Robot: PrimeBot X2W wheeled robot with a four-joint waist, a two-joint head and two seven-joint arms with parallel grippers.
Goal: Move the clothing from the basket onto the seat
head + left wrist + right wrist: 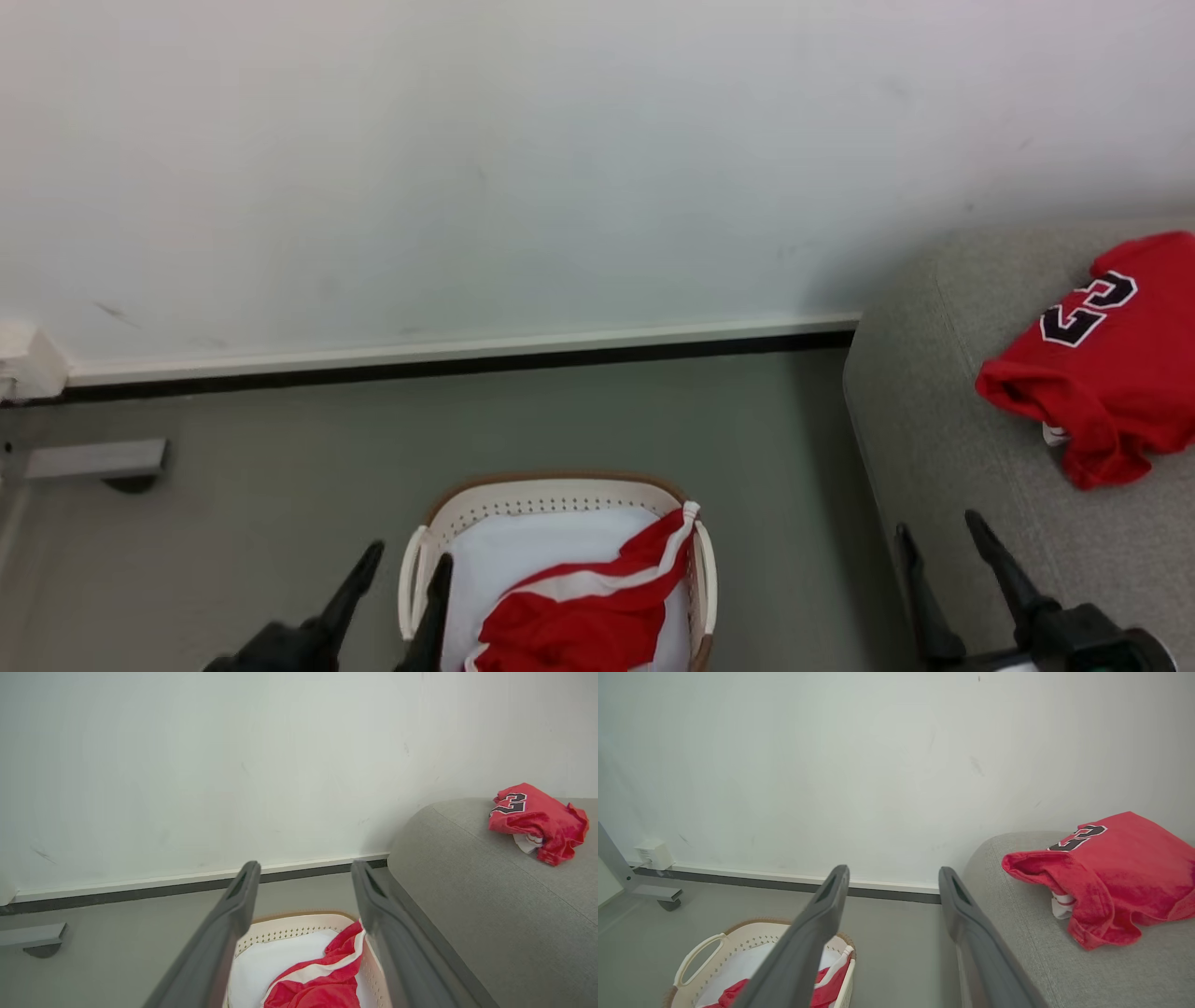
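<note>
Head view, pincers: the left pincer (408, 560) is nearest, fingers spread and holding nothing, at the left rim of the laundry basket (551, 485). Whether it touches the rim I cannot tell. The right pincer (938, 527) is also spread and empty, at the front edge of the sofa (943, 439).
Head view, clothing: a striped red jersey (579, 616) lies crumpled in the basket, one end draped over the right rim. The number 23 jersey (1111, 364) lies bunched on the sofa, well apart from the basket.
Left wrist view: between the parted fingers are the basket's far rim and the striped jersey, with white base bare beside it.
Right wrist view: parted fingers point at the wall (896, 765). The basket is low to the left and the 23 jersey on the sofa to the right.
Step in hand: probably about halfway, with one garment on the seat, one to fetch and the left arm placed for the reach.
Next move: likely lower the left pincer rightward into the basket and pinch a thick fold, clear of the perforated wall.
Floor and room: a plain grey floor (280, 504), a pale scuffed wall, a white-and-dark skirting board (467, 353), a wheeled metal foot (658, 896) and a small white box (654, 855).
</note>
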